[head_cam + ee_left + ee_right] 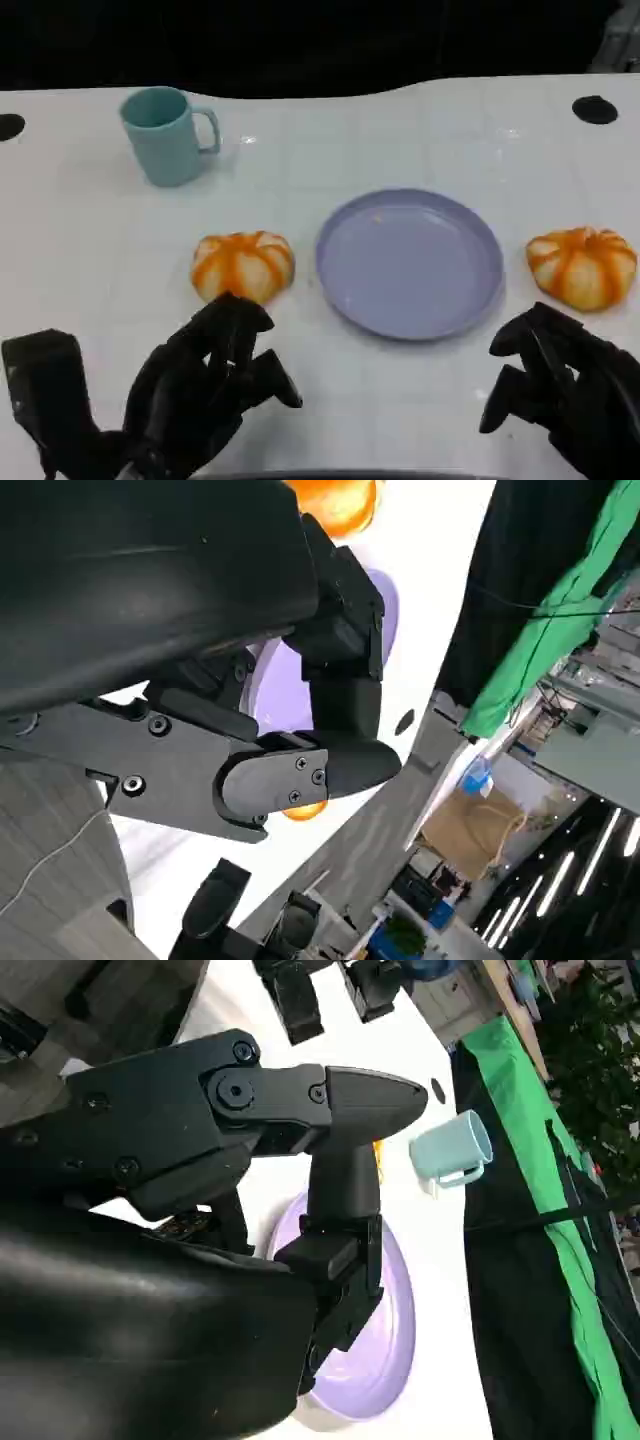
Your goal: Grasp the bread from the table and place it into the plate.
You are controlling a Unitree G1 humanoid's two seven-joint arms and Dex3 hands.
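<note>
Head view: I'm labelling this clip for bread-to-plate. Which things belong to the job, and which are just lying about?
Job: left bread, right bread, plate, left robot hand, right robot hand.
Lying about: mug.

Head camera looks down; both close wrist cameras share the plate (410, 262).

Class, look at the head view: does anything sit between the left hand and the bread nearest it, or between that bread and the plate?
Nothing visible does. The left hand hangs just short of the left bread with bare table between them. The plate lies beside that bread, with only a narrow strip of table between. The mug stands farther back, off both paths.
</note>
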